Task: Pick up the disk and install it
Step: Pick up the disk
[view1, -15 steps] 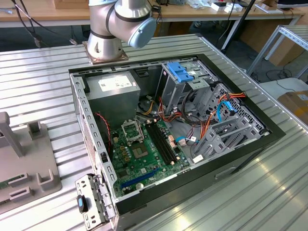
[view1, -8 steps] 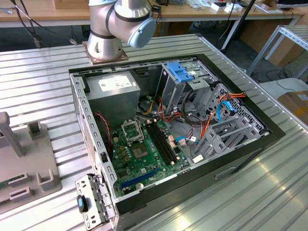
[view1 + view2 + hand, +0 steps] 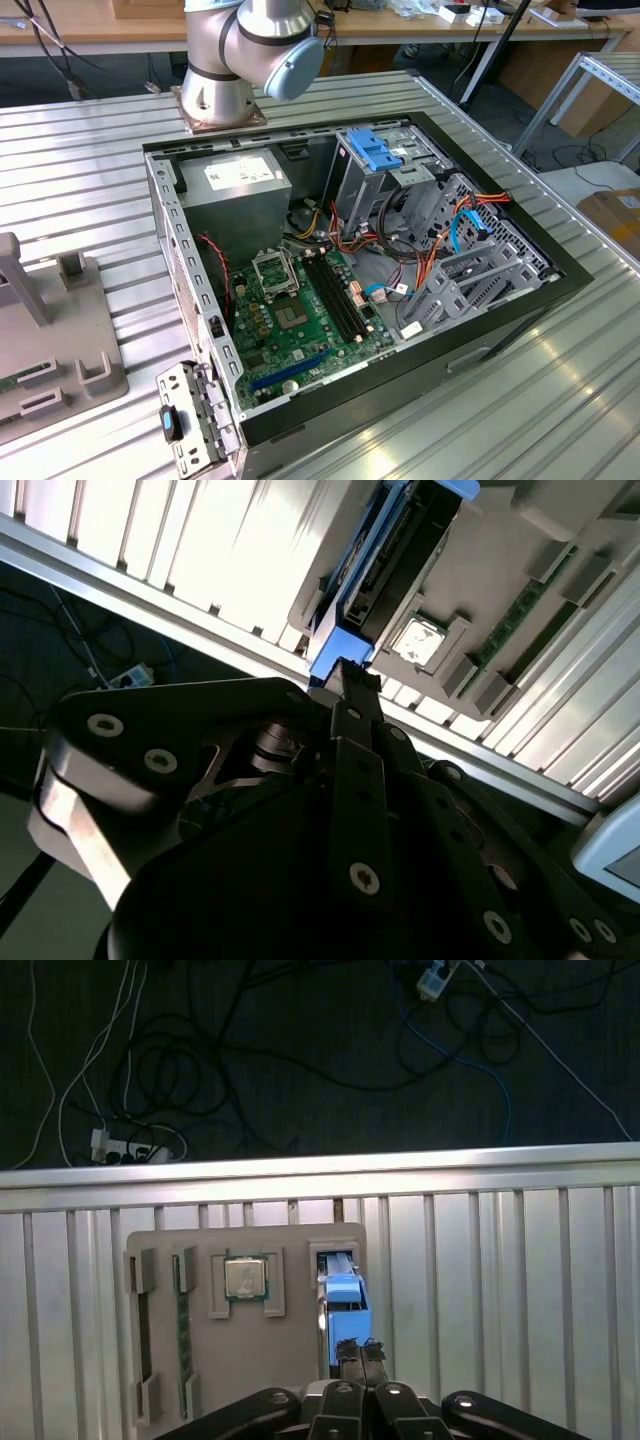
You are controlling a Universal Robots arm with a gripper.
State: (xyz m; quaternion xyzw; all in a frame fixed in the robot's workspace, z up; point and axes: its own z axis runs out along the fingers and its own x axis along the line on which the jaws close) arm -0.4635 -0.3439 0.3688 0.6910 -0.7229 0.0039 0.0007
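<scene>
The disk stands on edge in a slot of a grey fixture plate, its bright blue carrier frame facing me. In the second wrist view the disk shows its dark side, with the blue frame at its near end. My gripper hangs over that end. Its two black fingertips are pressed together on the edge of the blue frame. The gripper meets the frame at the same spot in the second wrist view. The disk still sits in the slot.
A processor chip and a memory stick lie in other pockets of the fixture plate. An open computer case lies on the ribbed metal table, with a blue-tabbed drive cage. Cables lie on the floor past the table's edge.
</scene>
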